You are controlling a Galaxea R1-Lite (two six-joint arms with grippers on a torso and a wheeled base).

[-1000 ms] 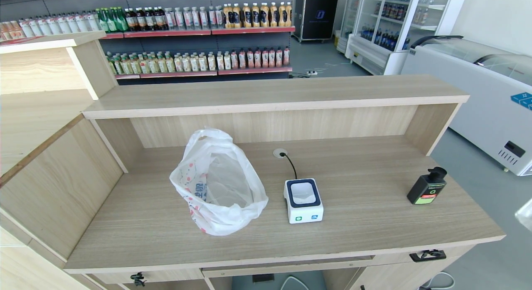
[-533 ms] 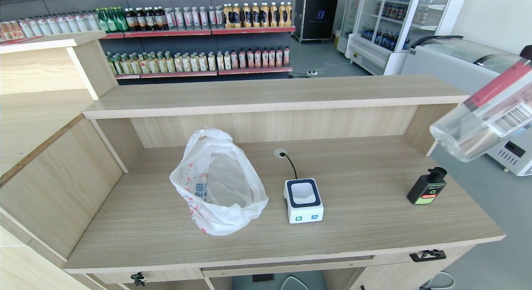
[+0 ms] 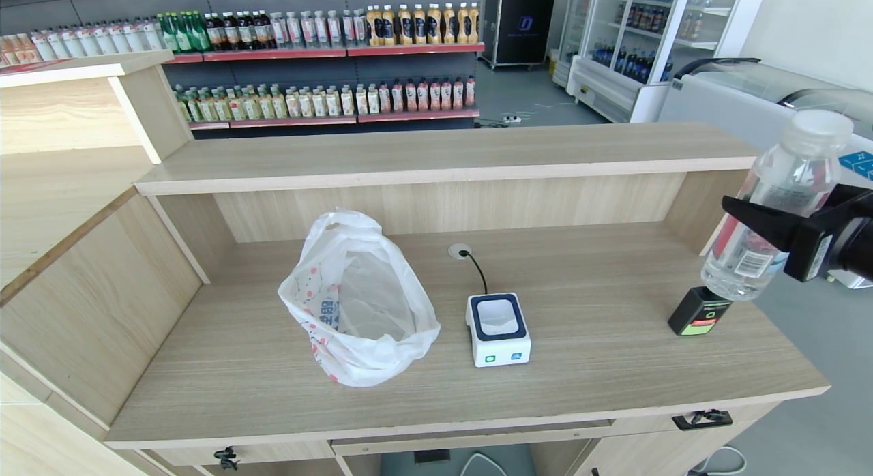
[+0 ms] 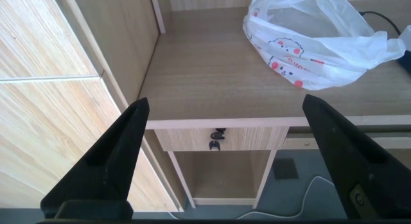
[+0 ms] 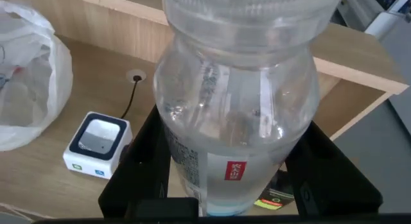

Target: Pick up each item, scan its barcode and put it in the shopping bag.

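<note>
My right gripper is shut on a clear water bottle with a white cap, held upright in the air above the counter's right end. In the right wrist view the water bottle stands between the black fingers. Below it on the counter stands a black pump bottle, partly hidden by the water bottle. The white barcode scanner sits mid-counter, and the scanner lies well apart from the bottle. The open white shopping bag stands left of it. My left gripper hangs open, low in front of the counter's left edge.
A raised wooden ledge runs behind the counter, with side walls at both ends. The scanner's cable runs to a hole in the counter. A drawer with a key sits under the front edge. A chest freezer stands to the right.
The right gripper came in from the right with the water bottle, which went from tilted bottom-forward half a second ago to upright now, lower and over the pump bottle. One second ago barely any of it showed.
</note>
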